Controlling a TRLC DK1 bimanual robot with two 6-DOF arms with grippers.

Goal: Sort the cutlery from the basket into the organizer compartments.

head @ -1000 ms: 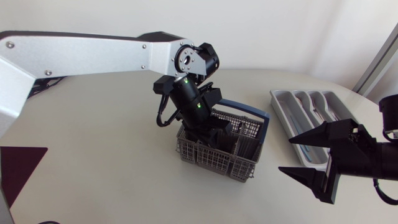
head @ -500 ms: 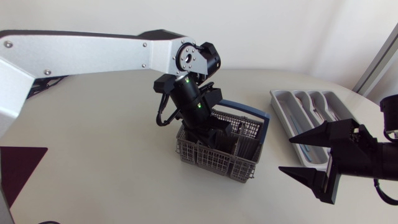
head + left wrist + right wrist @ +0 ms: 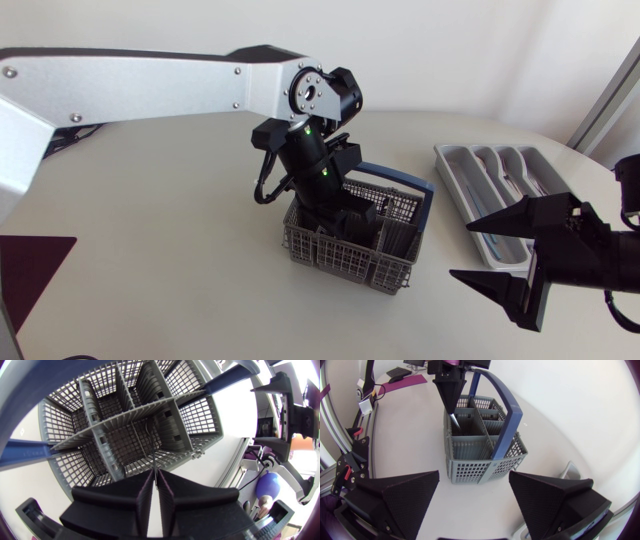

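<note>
Grey plastic mesh cutlery basket [image 3: 340,262] with a blue hoop handle [image 3: 428,205] stands mid-frame on the pale tabletop [image 3: 170,250]. A grey compartmented organizer tray [image 3: 452,180] lies upper right. The left gripper [image 3: 352,224] sits inside the basket beside the handle, its fingers clamped on a thin silver cutlery piece [image 3: 454,419] pointing down into a compartment. The right gripper [image 3: 460,250] is lower right, fingers apart.

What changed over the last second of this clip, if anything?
The left gripper edged slightly toward the organizer while staying at the basket, fingers shut on a thin metal cutlery piece. The right gripper stayed open near the organizer, drifting barely if at all. Basket and organizer did not move.
</note>
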